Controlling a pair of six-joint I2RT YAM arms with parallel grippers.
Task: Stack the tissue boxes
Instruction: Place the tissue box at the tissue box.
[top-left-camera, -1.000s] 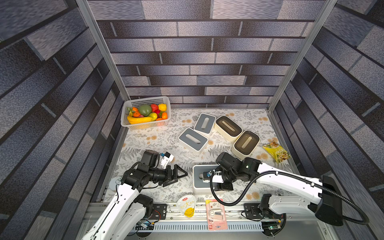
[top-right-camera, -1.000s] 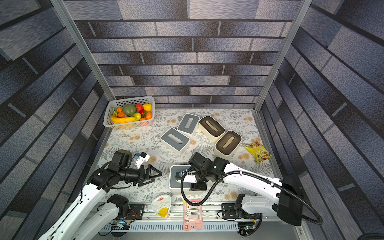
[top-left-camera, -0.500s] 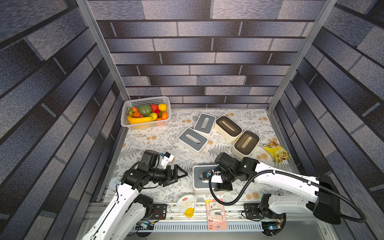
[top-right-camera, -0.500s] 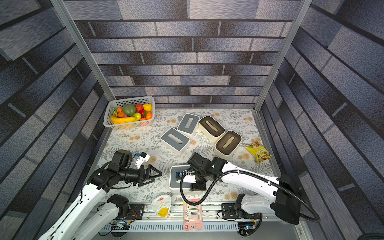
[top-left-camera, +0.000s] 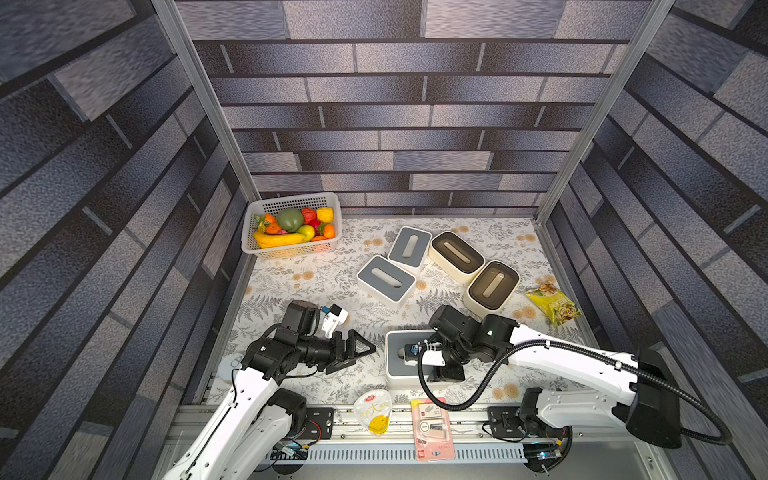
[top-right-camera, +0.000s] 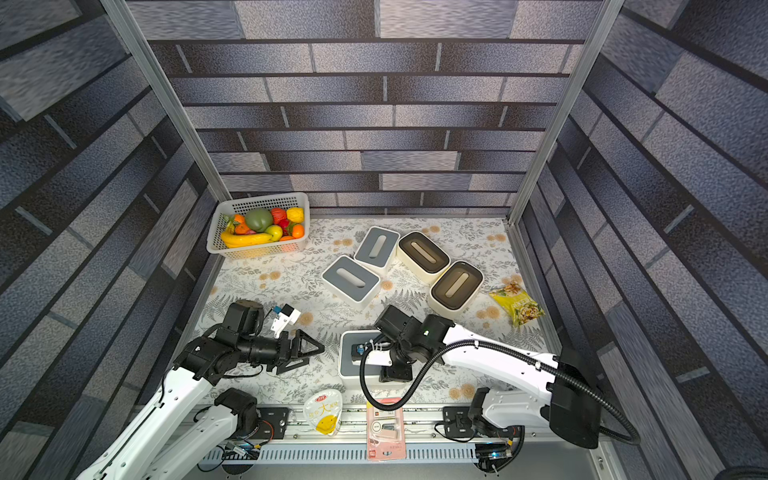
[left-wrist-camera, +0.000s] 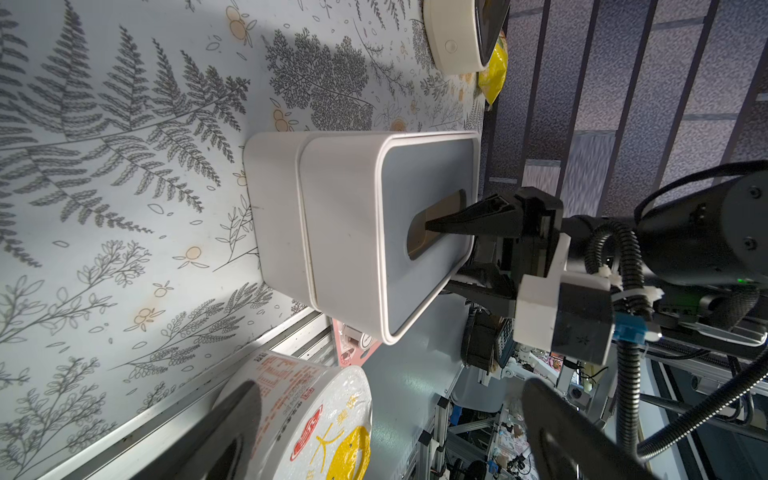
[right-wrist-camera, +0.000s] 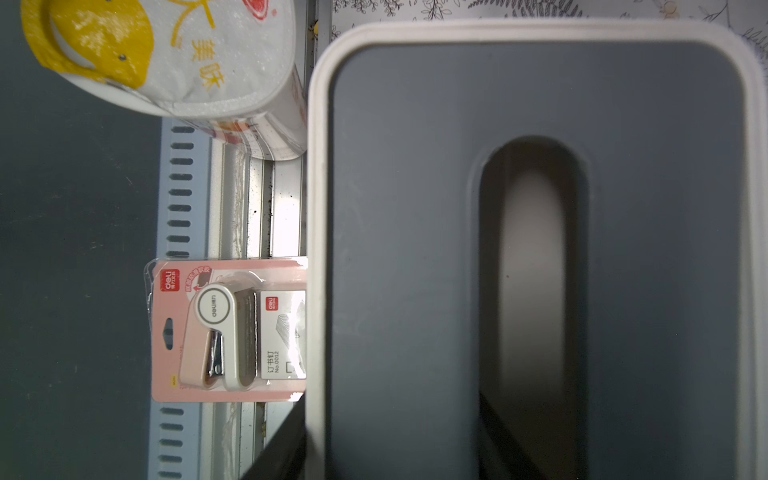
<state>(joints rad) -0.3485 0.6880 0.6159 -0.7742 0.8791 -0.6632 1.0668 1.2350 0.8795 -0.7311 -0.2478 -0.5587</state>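
Right arm (top-left-camera: 573, 365) reaches over the near tissue box (top-left-camera: 397, 340) with the wrist bent down. The right claw (left-wrist-camera: 440, 257) is clamped tight on that box's long wall, one finger (left-wrist-camera: 465, 218) poked down into the lid slot and the other outside the wall. Left arm (top-left-camera: 249, 395) sits off to the box's other side, forearm roughly level, left claw (top-left-camera: 359, 356) spread wide and holding nothing, tips aimed at the box but clear of it.

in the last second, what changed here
Hardly anything. The right gripper stays shut on the near grey-lidded tissue box; only its arm sinks slightly. The left gripper stays open, and nothing else moves.
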